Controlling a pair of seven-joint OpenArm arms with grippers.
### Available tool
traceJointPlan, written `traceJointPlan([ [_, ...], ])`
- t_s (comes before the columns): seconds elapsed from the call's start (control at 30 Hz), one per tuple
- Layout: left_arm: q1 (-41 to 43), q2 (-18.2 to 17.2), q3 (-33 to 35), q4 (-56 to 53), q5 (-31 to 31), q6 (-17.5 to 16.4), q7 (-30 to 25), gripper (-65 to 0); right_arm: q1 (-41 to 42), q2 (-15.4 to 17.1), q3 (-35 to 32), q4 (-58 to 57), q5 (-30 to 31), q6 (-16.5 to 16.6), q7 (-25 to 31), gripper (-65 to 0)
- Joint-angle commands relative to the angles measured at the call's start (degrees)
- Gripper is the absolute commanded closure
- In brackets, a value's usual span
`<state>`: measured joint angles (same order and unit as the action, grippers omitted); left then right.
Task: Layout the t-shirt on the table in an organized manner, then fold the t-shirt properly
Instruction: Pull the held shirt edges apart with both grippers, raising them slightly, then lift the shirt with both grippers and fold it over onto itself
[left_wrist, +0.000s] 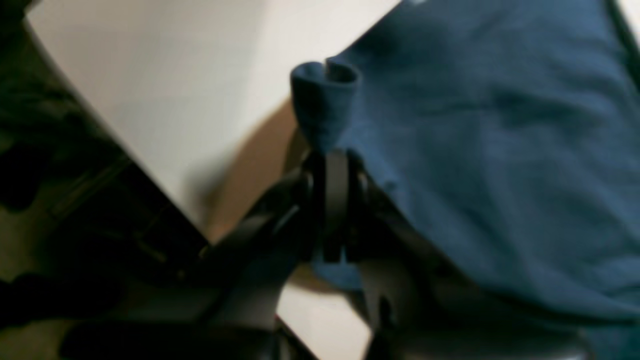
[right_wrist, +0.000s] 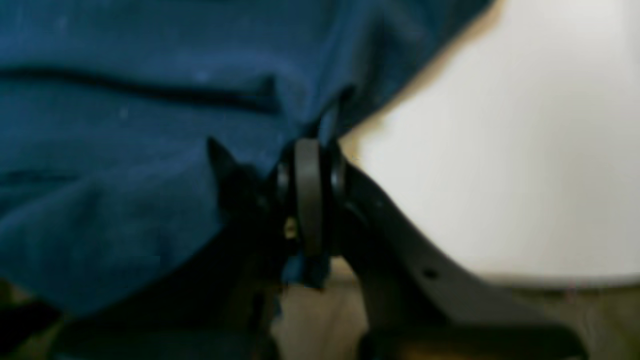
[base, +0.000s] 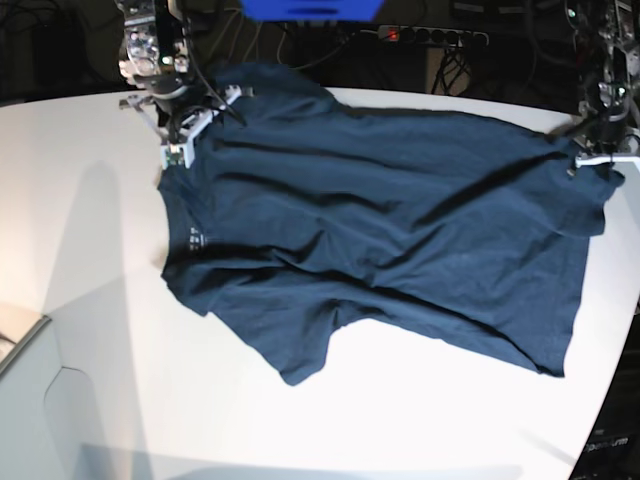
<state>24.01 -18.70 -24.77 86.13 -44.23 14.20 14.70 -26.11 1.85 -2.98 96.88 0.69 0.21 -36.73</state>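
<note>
Navy t-shirt (base: 390, 250) lies spread but rumpled across the white surface (base: 120, 330), collar end toward base-view left, hem toward the right, one sleeve sticking out toward the near edge, diagonal creases through the body. Pale neck label visible near the collar.

Right end effector (right_wrist: 310, 150) is clenched on a pinch of fabric at the shirt's edge, at the collar/shoulder corner on base-view left. Left end effector (left_wrist: 332, 155) is clenched on a bunched nub of cloth at the hem-side corner, base-view right, near the surface's edge.

Step in hand: layout, not folding yet. Both corners gripped, shirt not flat.

Next move probably calls for pulling the two grips apart to tension the cloth, lifting slightly and laying it down smooth and square. The far side is bunched and the near sleeve needs straightening before any fold.
</note>
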Motion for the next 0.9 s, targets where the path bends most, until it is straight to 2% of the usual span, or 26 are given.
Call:
traceJointPlan([
  [0.0,1.18,-0.86,-0.5,2.53,0.23,-0.17,-1.29,0.0,-1.19,0.66,0.13,3.38,0.06,0.1,1.26,0.0],
  [0.13,3.99,-0.77,-1.38,7.63,0.23,-0.17,-1.38,0.0,-4.88,0.57,-0.14,11.21,0.06,0.1,1.43,0.0],
  [0.27,5.66,3.53,-8.32,10.44,0.23,-0.26,-1.03,0.0,-8.57,0.57,-0.14,15.43,0.06,0.1,3.72,0.0],
  [0.37,6.63,5.47,-11.93,10.8,0.23,-1.14,-1.03,0.0,-11.39,0.57,0.13,15.95,0.06,0.1,9.35,0.0],
  [0.63,8.12,9.6,-19.05,11.76,0.23,-9.93,-1.03,0.0,-19.12,0.39,0.13,15.43,0.06,0.1,28.16,0.0],
  [0.87,7.68,11.62,-25.29,12.47,0.23,-12.66,-1.03,0.0,-23.87,0.31,0.21,15.43,0.06,0.1,42.75,0.0],
])
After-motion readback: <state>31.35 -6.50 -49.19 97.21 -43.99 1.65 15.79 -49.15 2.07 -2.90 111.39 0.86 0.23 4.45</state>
